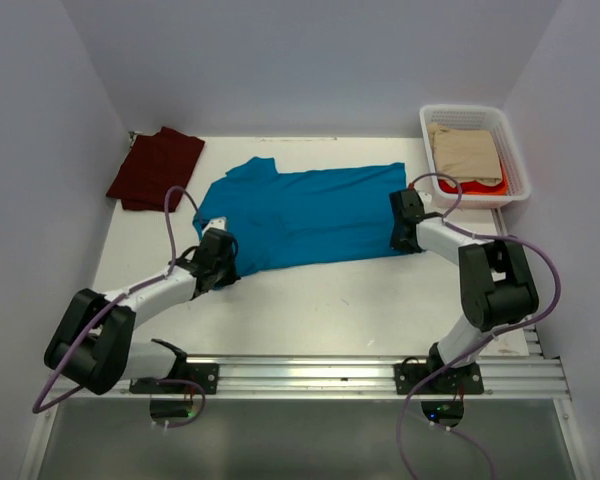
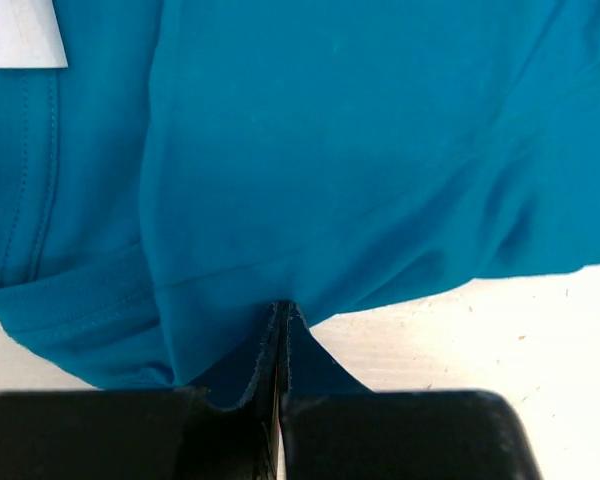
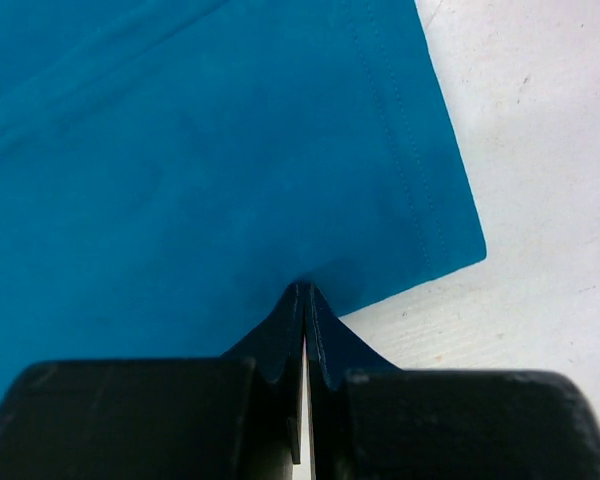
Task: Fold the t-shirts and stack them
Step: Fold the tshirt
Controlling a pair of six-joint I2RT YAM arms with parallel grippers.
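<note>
A teal-blue t-shirt (image 1: 300, 215) lies spread flat across the middle of the white table. A dark maroon t-shirt (image 1: 157, 167) rests folded at the far left corner. My left gripper (image 1: 220, 255) is at the teal shirt's near left edge; in its wrist view the gripper (image 2: 282, 305) is shut, pinching that edge, with creases running into the tips and a white label (image 2: 18, 32) at upper left. My right gripper (image 1: 402, 240) is at the near right corner; in its wrist view the gripper (image 3: 303, 288) is shut on the teal cloth (image 3: 180, 180) beside the stitched hem.
A white mesh basket (image 1: 427, 130) stands at the far right with beige and red cloth in it. A metal rail (image 1: 310, 375) runs along the near edge. Pale walls close in the back and both sides.
</note>
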